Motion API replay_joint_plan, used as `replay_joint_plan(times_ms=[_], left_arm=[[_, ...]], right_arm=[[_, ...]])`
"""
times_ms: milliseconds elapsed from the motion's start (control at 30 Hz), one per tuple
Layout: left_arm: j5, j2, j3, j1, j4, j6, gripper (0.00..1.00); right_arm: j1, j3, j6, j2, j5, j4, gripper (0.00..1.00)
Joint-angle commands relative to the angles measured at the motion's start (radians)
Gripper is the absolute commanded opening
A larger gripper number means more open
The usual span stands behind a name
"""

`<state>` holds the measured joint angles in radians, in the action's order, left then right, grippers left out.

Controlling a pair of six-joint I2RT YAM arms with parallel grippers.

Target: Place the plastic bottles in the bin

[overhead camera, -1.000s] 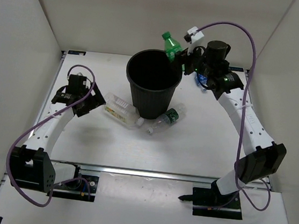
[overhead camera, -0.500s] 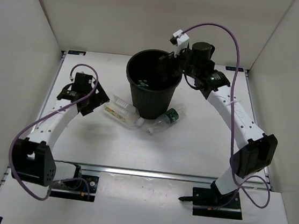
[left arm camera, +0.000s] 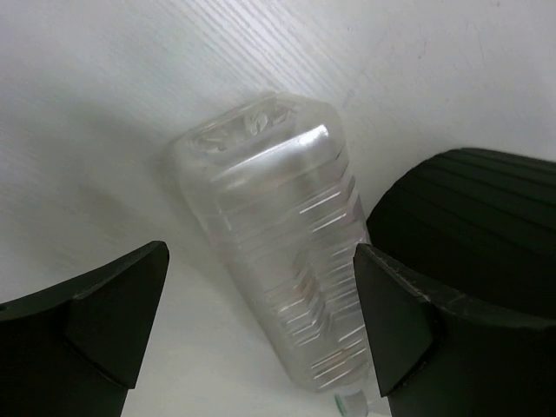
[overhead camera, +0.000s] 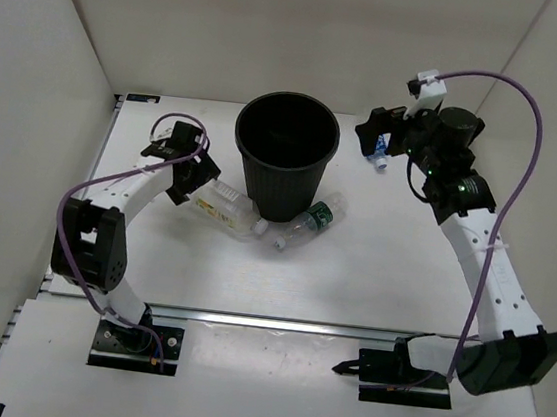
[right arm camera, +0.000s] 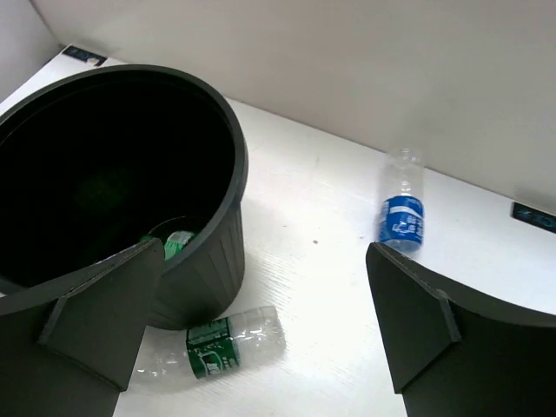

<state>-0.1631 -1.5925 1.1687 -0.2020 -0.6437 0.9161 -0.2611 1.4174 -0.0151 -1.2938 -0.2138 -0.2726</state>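
The black bin (overhead camera: pixel 284 159) stands upright at mid-table; down inside it lies a green-labelled bottle (right arm camera: pixel 176 242). Another green-labelled bottle (overhead camera: pixel 307 222) (right arm camera: pixel 217 344) lies on the table against the bin's front right. A wide clear bottle (overhead camera: pixel 226 206) (left arm camera: pixel 278 252) lies at the bin's front left. My left gripper (overhead camera: pixel 190 171) (left arm camera: pixel 261 252) hangs open over it, one finger on each side, the bin wall (left arm camera: pixel 478 208) just beyond. The blue-labelled bottle (overhead camera: pixel 377 159) (right arm camera: pixel 401 217) lies right of the bin. My right gripper (overhead camera: pixel 372 137) (right arm camera: pixel 265 252) is open and empty above it.
White enclosure walls close in the table at the back and both sides. A metal rail runs along the near edge by the arm bases (overhead camera: pixel 133 338). The purple cable (overhead camera: pixel 513 89) loops above the right arm.
My right gripper opened over the bin, the green-labelled bottle dropped in, and the arm pulled back to the right. The left arm moved in over the wide bottle.
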Motion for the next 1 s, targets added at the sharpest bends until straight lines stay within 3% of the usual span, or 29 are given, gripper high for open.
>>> replay_joint_plan(times_ms=[0,400,533,733,900,967], left_arm=[[-0.107,-0.020,0.074,-0.019,-0.007,0.065,0.99],[-0.190,-0.182,0.195,-0.073,-0.100,0.078,0.99],[-0.171,-0.184,0.169,-0.066,-0.065,0.082,0.99],[-0.227,-0.285,0.276,-0.115,-0.125,0.066,0.98],[-0.200,-0.307,0.238,-0.111,-0.109,0.066,0.98],[-0.213,-0.293,0.206,-0.108,-0.109,0.067,0.94]], right_arm=[[0.028,-0.055,-0.012,0.089,0.076,0.029,0.99],[0.256,-0.162,0.072,0.263,0.060,-0.033,0.99],[0.260,-0.179,0.075,0.283,0.070,-0.033,0.99],[0.235,-0.193,0.044,0.287,0.132,-0.063,0.99],[0.235,-0.204,0.033,0.307,0.162,-0.076,0.99],[0.240,-0.221,0.033,0.315,0.165,-0.073,0.99]])
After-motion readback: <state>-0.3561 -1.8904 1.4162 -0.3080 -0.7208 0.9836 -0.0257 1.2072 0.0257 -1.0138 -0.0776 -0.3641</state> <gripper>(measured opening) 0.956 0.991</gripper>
